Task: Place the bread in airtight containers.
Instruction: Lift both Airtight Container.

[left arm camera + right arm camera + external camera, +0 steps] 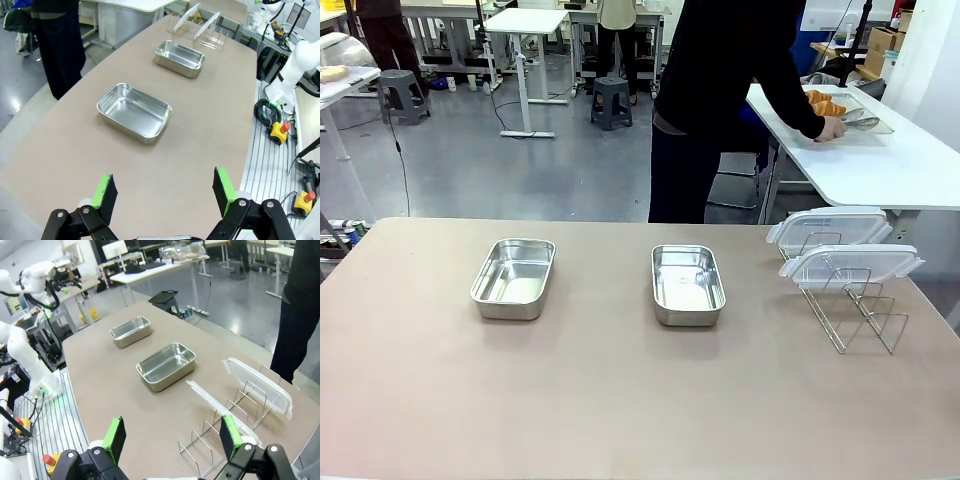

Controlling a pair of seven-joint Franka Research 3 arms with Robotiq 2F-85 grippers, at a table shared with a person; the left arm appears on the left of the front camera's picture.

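Both pincers hang with jaws wide apart and nothing between them. The left pincer [164,190] has the empty left tin [134,111] straight ahead of it on the table [60,165]. The right pincer [173,436] has the right tin [166,365] ahead, with the clear lids [257,382] on a wire rack [215,427] close by one finger. The croissants [825,103] lie far beyond both, on a white table [880,165] by the person's hand [831,128]. The step looks like waiting for the bread. Hold the jaws clear of the tins, then close softly across a croissant's thick middle so the crust survives.
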